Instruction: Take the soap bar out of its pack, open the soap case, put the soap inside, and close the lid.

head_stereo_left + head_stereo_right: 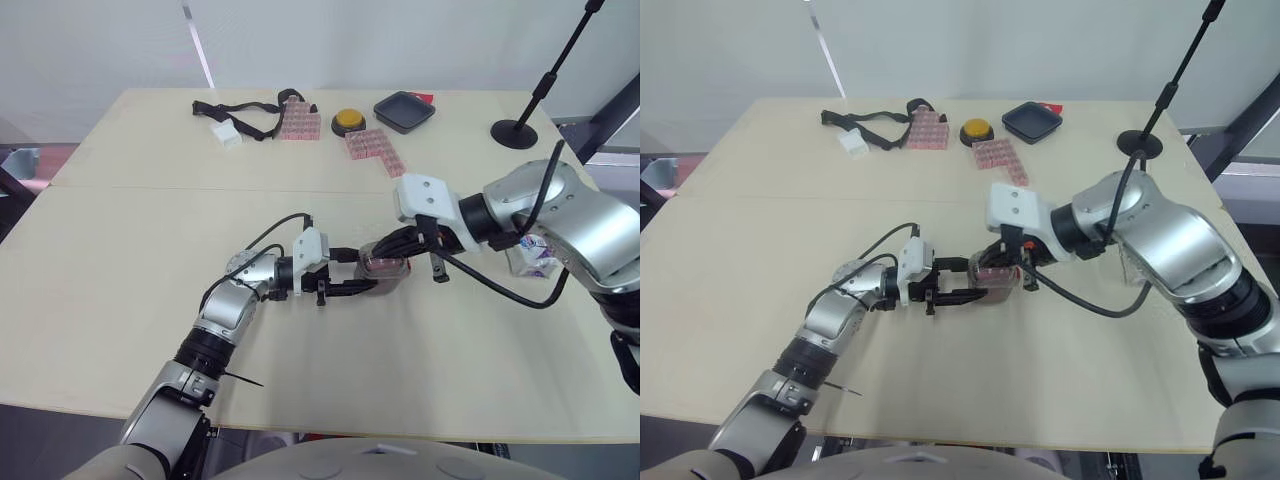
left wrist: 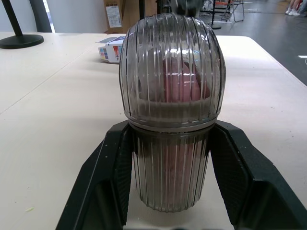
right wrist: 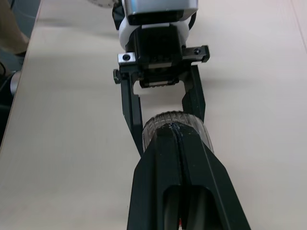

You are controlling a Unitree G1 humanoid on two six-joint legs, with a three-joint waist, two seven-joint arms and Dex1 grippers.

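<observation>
Grips the ribbed plastic soap case (image 2: 171,115), pink soap bar (image 2: 180,81) inside, left of the soap pack (image 1: 532,256), low across its base with the left end effector (image 2: 170,132), presses the fingers-together right end effector (image 3: 178,132) on its lid, and likely needs a firm squeeze there, given light, stiff, slippery plastic.

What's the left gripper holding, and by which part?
The left gripper holds the soap case, fingers on either side of its lower half, below the lid.
</observation>
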